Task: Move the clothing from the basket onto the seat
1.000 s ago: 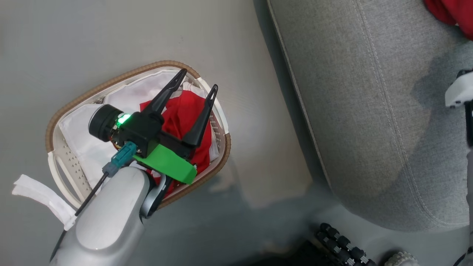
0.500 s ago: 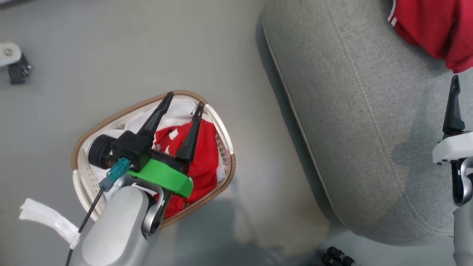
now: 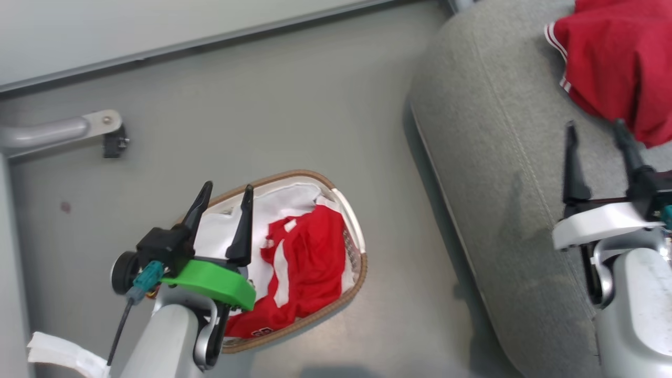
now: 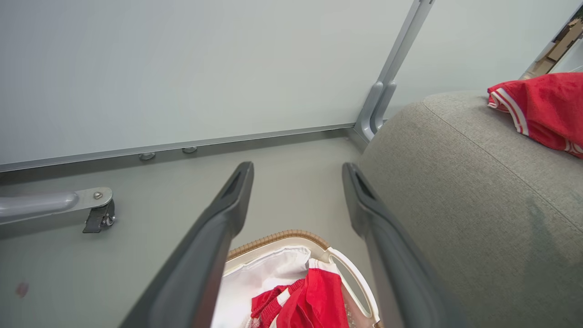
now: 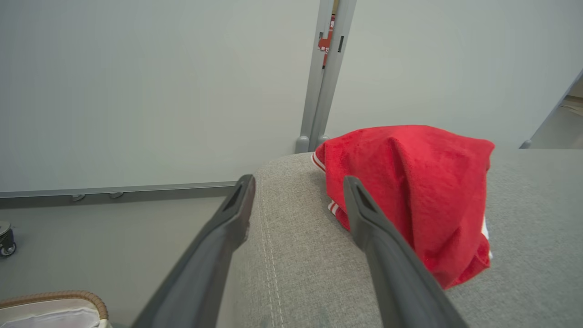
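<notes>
The white basket (image 3: 353,220) with a brown woven rim stands on the floor, left of the seat (image 3: 488,157). A red piece of clothing (image 3: 307,268) with white stripes lies in it on the white liner. My left gripper (image 3: 227,187) hangs open and empty over the basket's left part. The left wrist view shows the left gripper (image 4: 297,168) above the basket rim (image 4: 278,236) and the red piece (image 4: 319,300). A second red piece of clothing (image 3: 619,63) lies on the grey seat. My right gripper (image 3: 594,126) stands open just short of it, holding nothing. The right gripper (image 5: 299,180) faces that piece (image 5: 410,182) on the seat (image 5: 291,264).
A pale partition wall runs along the far side, with a grey metal foot and caster (image 3: 107,131) on the floor to the left. A wall post (image 4: 385,95) stands behind the seat's corner. A white fabric strip (image 3: 58,354) hangs by my left forearm.
The head view has swung up toward the wall. My left gripper now sits over the basket's left part, off the red piece. The right gripper has come into view, open.
</notes>
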Robot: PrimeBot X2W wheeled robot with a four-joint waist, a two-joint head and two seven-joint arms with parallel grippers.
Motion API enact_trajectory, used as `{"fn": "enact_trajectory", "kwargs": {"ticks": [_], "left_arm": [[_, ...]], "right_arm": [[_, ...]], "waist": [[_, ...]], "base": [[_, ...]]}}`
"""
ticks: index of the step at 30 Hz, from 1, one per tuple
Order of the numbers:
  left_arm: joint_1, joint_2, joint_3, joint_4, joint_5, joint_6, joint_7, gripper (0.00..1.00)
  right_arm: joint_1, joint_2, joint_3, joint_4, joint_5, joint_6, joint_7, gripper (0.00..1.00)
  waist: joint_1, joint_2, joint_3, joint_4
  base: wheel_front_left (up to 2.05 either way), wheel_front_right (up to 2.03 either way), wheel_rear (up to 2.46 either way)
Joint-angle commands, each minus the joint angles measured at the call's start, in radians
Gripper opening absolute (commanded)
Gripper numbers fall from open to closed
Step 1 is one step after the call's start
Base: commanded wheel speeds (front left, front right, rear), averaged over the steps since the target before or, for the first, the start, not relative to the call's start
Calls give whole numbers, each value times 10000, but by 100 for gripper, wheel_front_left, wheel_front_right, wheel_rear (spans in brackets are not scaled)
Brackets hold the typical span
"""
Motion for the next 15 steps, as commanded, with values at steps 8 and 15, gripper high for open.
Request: {"fn": "enact_trajectory", "kwargs": {"ticks": [8,15], "left_arm": [[670,-191,1276,646,485,-29,-9,100],[1058,-376,2044,1047,898,-29,-9,100]], "right_arm": [[-120,164,1287,815,139,-14,-2,100],[83,256,1937,1450,494,-14,-2,100]], "waist": [[0,0,-1317,1315],[0,0,-1880,1723]], "base": [[0,0,0],[0,0,0]]}}
